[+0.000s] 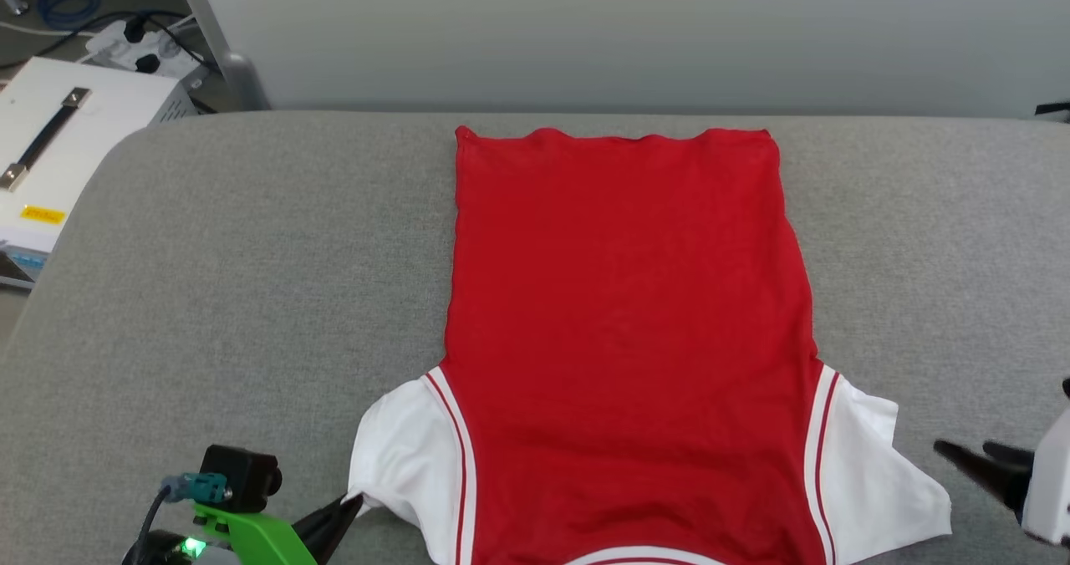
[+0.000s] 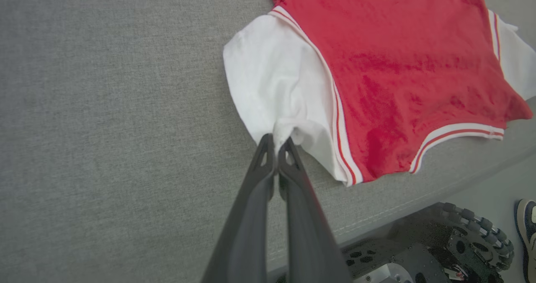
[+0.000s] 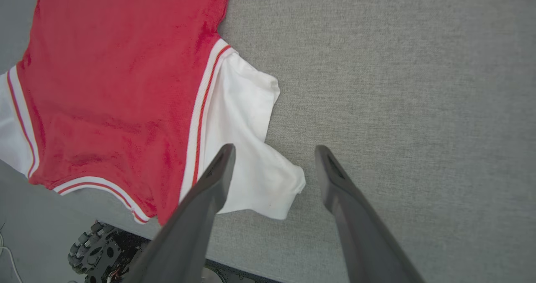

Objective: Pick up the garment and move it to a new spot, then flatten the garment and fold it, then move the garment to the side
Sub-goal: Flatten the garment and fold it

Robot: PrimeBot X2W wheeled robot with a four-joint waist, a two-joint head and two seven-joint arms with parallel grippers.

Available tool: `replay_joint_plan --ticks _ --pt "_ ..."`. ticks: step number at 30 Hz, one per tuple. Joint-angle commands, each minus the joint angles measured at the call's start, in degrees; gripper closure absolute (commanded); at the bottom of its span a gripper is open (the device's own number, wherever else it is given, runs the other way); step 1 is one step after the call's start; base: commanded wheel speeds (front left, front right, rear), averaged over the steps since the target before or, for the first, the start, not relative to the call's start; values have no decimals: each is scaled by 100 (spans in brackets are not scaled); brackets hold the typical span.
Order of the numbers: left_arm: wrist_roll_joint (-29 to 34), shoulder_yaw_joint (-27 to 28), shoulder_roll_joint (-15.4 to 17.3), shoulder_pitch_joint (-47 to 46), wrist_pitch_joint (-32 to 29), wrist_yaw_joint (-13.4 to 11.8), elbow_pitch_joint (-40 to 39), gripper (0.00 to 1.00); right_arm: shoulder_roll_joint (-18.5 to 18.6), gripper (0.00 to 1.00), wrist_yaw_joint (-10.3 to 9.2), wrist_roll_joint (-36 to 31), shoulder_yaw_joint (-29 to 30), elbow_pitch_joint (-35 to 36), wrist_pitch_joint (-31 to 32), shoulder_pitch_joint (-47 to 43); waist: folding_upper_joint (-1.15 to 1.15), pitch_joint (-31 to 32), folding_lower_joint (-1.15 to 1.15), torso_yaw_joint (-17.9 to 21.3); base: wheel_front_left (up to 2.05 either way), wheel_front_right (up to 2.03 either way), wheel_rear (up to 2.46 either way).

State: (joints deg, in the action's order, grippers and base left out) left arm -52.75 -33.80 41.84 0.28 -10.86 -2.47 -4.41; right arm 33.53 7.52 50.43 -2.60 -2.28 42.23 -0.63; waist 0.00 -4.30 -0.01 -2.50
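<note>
The left gripper, jaws pressed together, pinches the white left sleeve; the right gripper, jaws spread, hangs beside the right sleeve. Draw both sleeves outward evenly so the red white-sleeved garment, spread on the grey fabric desk, flattens without shifting.

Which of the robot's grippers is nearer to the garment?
Left. The left gripper has its fingers shut on a white sleeve of the garment; the right gripper is open, beside the other sleeve.
</note>
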Motion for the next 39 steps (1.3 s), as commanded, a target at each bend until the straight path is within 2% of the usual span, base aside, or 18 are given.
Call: replay_joint_plan --ticks 1,6,11,15,18,24,29,39 --pt "117 -10 101 -138 -45 -44 -152 100 -128 0 -3 -71 124 134 178 281 0 -341 1 -118 0 0 0" --pt "163 68 176 -282 -157 -190 -827 100 -560 0 -3 -405 486 326 1112 1235 0 -945 1 -314 0 0 0" --pt "281 20 335 -489 -527 -308 -1371 100 -1054 0 -3 -924 977 223 2017 2627 0 -1655 1 -608 0 0 0" --pt "359 42 332 -669 -595 -351 -1665 100 -1209 0 -3 -1454 1116 -27 2673 3606 0 -2095 1 -847 0 0 0" --pt "447 67 299 -820 -576 -363 -1804 100 -1304 0 -3 -1795 1223 -253 2936 4286 0 -2395 1 -1013 0 0 0" --pt "583 -29 51 -1110 -510 -305 -1898 100 -1247 0 -3 -2512 1336 -825 3137 5396 0 -2937 1 -1363 0 0 0" --pt "684 -160 -176 -1281 -419 -216 -1833 100 -1349 0 -3 -2944 1481 -1239 3127 6042 0 -3259 1 -1592 0 0 0" --pt "757 -301 -471 -1503 -272 -84 -1641 100 -1121 0 -3 -3509 1216 -1920 2995 6438 0 -3491 1 -1906 0 0 0"
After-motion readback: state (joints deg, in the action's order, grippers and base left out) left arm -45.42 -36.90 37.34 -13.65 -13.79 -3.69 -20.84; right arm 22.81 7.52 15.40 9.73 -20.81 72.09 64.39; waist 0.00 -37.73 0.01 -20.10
